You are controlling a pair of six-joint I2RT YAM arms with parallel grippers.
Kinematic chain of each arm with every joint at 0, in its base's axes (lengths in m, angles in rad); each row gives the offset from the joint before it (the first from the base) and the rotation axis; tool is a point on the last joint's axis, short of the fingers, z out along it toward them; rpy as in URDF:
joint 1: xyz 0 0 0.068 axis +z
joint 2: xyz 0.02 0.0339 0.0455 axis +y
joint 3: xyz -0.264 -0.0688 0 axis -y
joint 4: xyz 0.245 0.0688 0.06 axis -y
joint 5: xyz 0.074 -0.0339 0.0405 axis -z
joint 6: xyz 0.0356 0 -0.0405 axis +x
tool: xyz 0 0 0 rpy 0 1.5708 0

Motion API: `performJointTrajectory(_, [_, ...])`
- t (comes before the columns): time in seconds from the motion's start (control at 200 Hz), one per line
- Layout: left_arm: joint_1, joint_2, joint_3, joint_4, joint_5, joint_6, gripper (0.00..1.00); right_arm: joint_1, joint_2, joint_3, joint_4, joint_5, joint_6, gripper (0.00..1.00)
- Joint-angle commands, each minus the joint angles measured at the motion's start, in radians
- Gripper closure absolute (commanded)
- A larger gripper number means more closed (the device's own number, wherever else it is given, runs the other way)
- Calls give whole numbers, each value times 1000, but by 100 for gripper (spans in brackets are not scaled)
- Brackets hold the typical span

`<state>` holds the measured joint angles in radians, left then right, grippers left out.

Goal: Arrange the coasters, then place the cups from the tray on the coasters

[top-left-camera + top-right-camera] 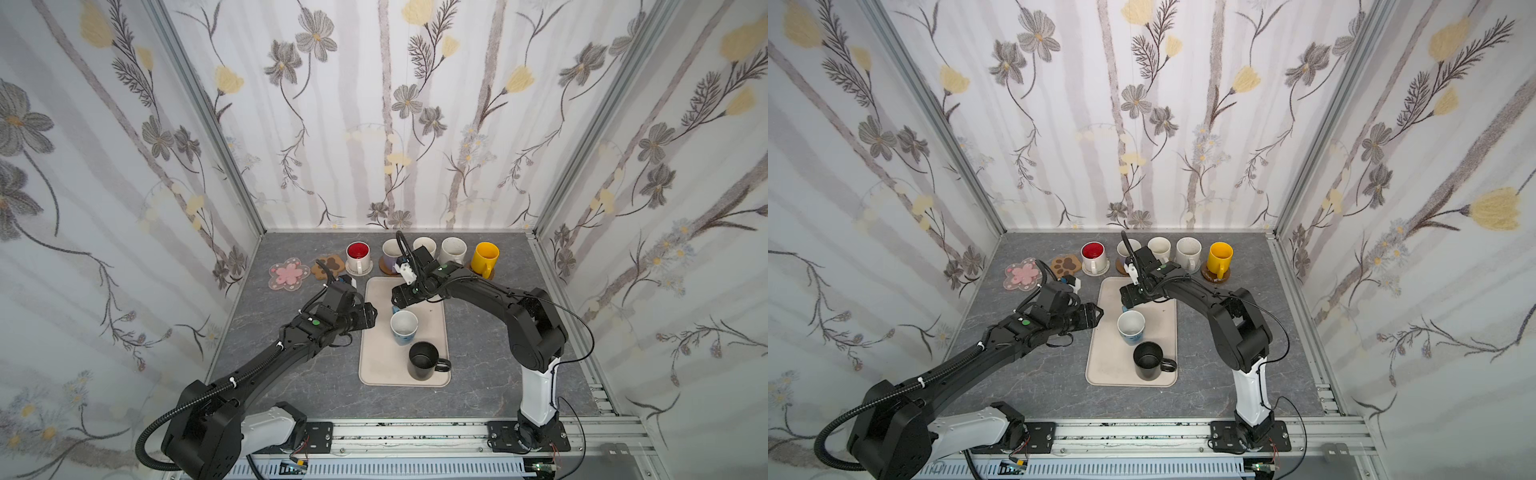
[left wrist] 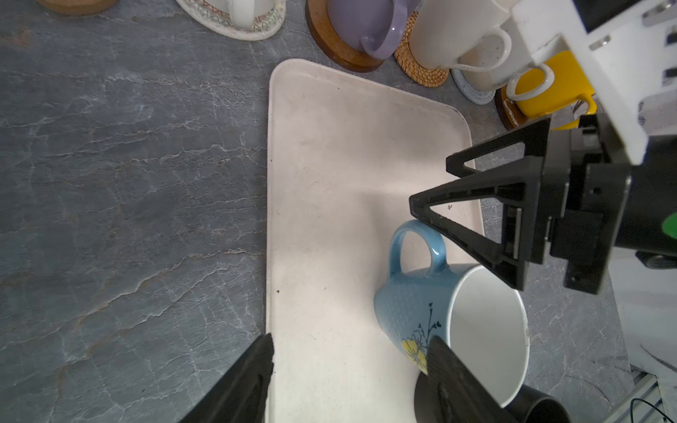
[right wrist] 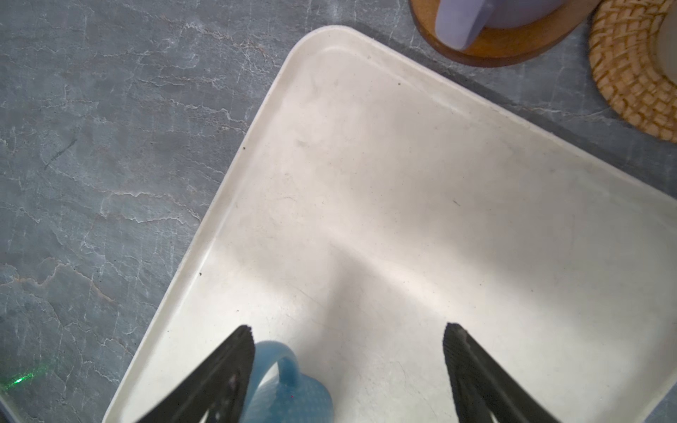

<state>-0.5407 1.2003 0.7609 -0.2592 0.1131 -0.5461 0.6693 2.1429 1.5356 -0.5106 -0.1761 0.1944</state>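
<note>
Beige tray (image 1: 378, 357) is recorded carrying the light blue cup (image 1: 404, 327) and black cup (image 1: 423, 360); five are set on coasters (image 2: 421, 69) beyond it. Left fingers (image 2: 252, 384) and right fingers (image 3: 472, 373) are spread, empty.

Beige tray (image 1: 377, 362) holds upright light blue mug (image 1: 404, 328), black mug (image 1: 423, 361); pink flower coaster (image 1: 289, 273), paw coaster (image 1: 1066, 264) flat, back left.

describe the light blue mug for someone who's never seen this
Find the beige tray on the grey table. Of the two mugs on it, the light blue mug is nearer the back wall. It is white inside with a yellow flower; the black mug beside it is black inside.
</note>
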Motion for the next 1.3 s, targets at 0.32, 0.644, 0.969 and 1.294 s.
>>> performJointTrajectory(0.32, [5,1,6,8,5,-1,32,54,29,58,-25,0,-19,18])
performJointTrajectory(0.644, [17,12,28,7,16,11,35,46,-25,54,-5,-3,2,17])
performJointTrajectory(0.969, [28,30,53,3,22,24,26,18,-55,75,-86,118,-10,13])
performJointTrajectory(1.294, [66,16,49,3,25,49,0,28,7,99,-151,169,-22,13])
